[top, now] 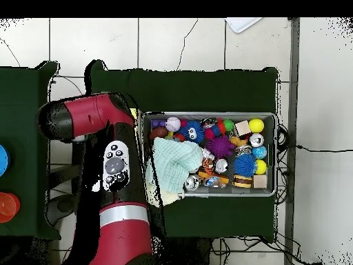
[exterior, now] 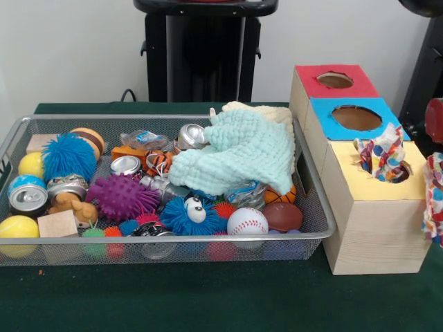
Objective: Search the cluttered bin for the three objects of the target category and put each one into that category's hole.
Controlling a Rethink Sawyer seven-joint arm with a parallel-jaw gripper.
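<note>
The red arm (top: 114,179) covers the boxes from overhead. On the green worktop (exterior: 208,297), the wire bin (exterior: 304,200) holds toys under a mint cloth (exterior: 242,155). One dotted cloth (exterior: 382,155) pokes from the yellow box's hole (exterior: 400,173); another (exterior: 435,200) hangs cut off at the frame's edge. The pincer's state cannot be told.

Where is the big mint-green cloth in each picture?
Front view: the mint-green cloth is heaped in the right half of the bin, toward its far side.
Overhead view: it lies at the bin's left end, beside the red arm.
Shared landmark: the baseball.
</note>
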